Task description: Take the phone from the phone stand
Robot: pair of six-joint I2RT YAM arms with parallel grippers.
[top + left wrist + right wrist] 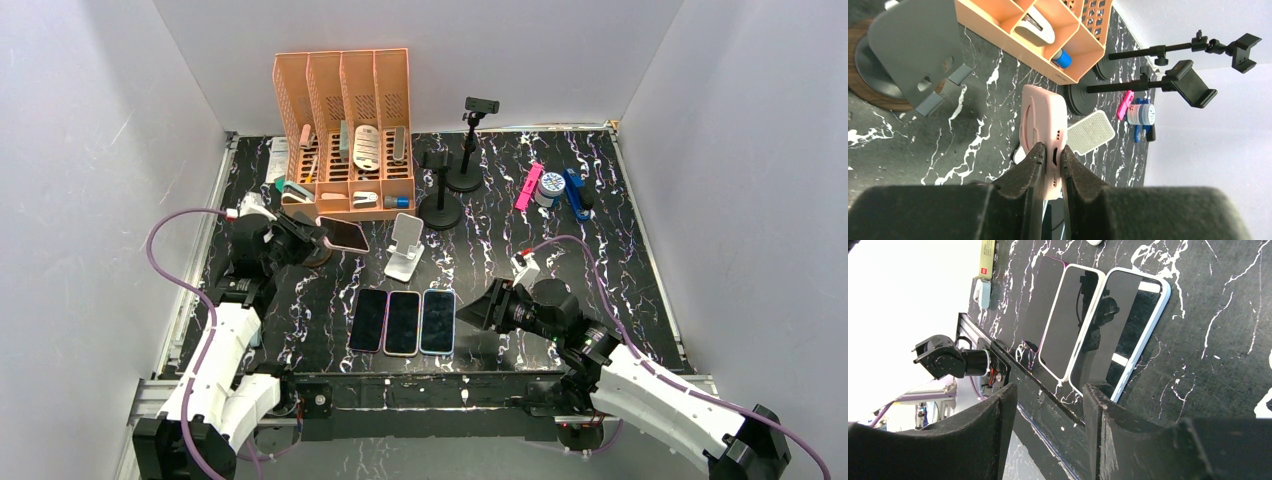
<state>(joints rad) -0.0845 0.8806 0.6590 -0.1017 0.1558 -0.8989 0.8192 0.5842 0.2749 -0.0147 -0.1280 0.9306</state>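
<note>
In left gripper (1052,152), the phone (1043,112)

I see my left gripper (316,237) at about nine o'clock on the table (600,260), its jaws pinched on one end of the phone (345,234), a pink-edged one lying tilted. A white stand (404,247) sits just off the phone's three o'clock side. Three phones (402,322) lie side by side at six o'clock. My right gripper (478,312) hangs just beside them, toward three o'clock. An orange organizer (345,120) stands at eleven o'clock.
</note>
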